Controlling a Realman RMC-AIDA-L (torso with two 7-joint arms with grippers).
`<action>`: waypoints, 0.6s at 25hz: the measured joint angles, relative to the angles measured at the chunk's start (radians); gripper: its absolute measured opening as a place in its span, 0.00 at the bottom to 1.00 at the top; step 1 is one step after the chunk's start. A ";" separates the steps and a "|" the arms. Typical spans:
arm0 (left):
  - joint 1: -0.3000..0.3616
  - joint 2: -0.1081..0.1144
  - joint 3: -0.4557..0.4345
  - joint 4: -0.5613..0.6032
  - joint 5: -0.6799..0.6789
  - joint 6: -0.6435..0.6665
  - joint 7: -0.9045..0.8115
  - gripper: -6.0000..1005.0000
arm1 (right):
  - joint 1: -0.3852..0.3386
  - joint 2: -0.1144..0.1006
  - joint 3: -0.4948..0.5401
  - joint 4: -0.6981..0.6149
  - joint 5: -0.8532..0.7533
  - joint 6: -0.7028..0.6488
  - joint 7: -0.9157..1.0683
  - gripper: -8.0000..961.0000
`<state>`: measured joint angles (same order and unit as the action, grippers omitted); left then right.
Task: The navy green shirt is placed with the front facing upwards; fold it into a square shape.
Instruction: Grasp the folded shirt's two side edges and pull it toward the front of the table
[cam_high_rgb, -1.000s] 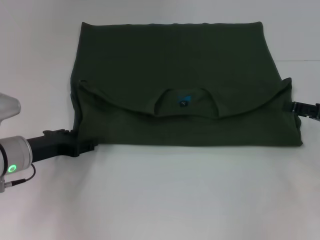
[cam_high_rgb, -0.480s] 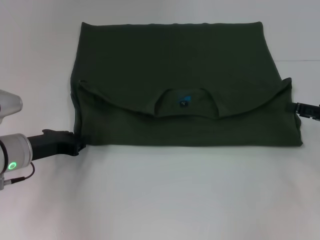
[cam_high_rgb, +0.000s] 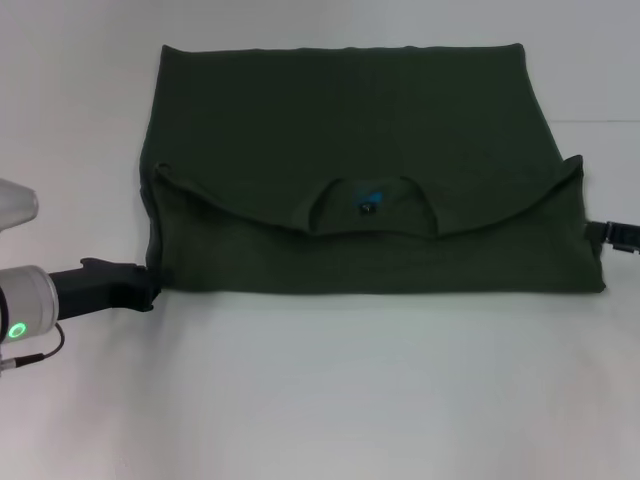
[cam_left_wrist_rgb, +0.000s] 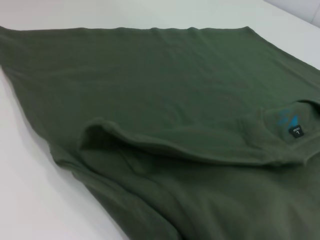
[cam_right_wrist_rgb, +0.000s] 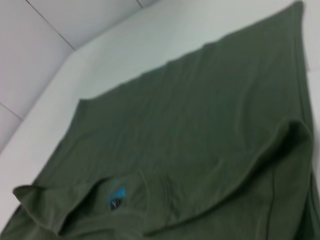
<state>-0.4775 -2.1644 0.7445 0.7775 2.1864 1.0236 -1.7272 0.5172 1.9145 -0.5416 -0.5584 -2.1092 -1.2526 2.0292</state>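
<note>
One white desk (cam_high_rgb: 320, 400) is filling the scene, and one navy green shirt (cam_high_rgb: 350, 110) is lying across its far half, spread flat as a wide rectangle. The near part of the shirt is lying doubled over the rest, its folded edge running along the side closest to the robot, and the curved shoulder line is arching across the middle. One round collar (cam_high_rgb: 372, 205) is sitting at the centre of that arc, and one small blue-and-black label (cam_high_rgb: 369, 203) is showing inside it; the left wrist view is catching the same label (cam_left_wrist_rgb: 295, 131) at the neckline. Two arms are in play. The left pincer (cam_high_rgb: 140, 285) is reaching in low and level from the left, its tip sitting right at the shirt's near left corner, and I cannot tell whether it is clenched or released. The right pincer (cam_high_rgb: 612, 233) is only peeking in at the right edge, just beside the shirt's right side, and its state cannot be told either.
</note>
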 joint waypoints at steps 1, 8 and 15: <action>0.003 0.000 0.000 0.010 0.005 0.012 -0.007 0.03 | 0.004 -0.001 0.000 -0.001 -0.019 0.000 0.014 0.71; 0.021 0.000 -0.006 0.054 0.017 0.085 -0.022 0.01 | 0.044 0.004 -0.005 -0.003 -0.143 0.011 0.091 0.69; 0.023 0.000 -0.008 0.055 0.017 0.079 -0.022 0.01 | 0.050 0.028 -0.012 -0.009 -0.160 0.052 0.087 0.68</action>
<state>-0.4540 -2.1644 0.7367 0.8327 2.2031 1.1024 -1.7497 0.5675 1.9422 -0.5534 -0.5679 -2.2690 -1.2002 2.1163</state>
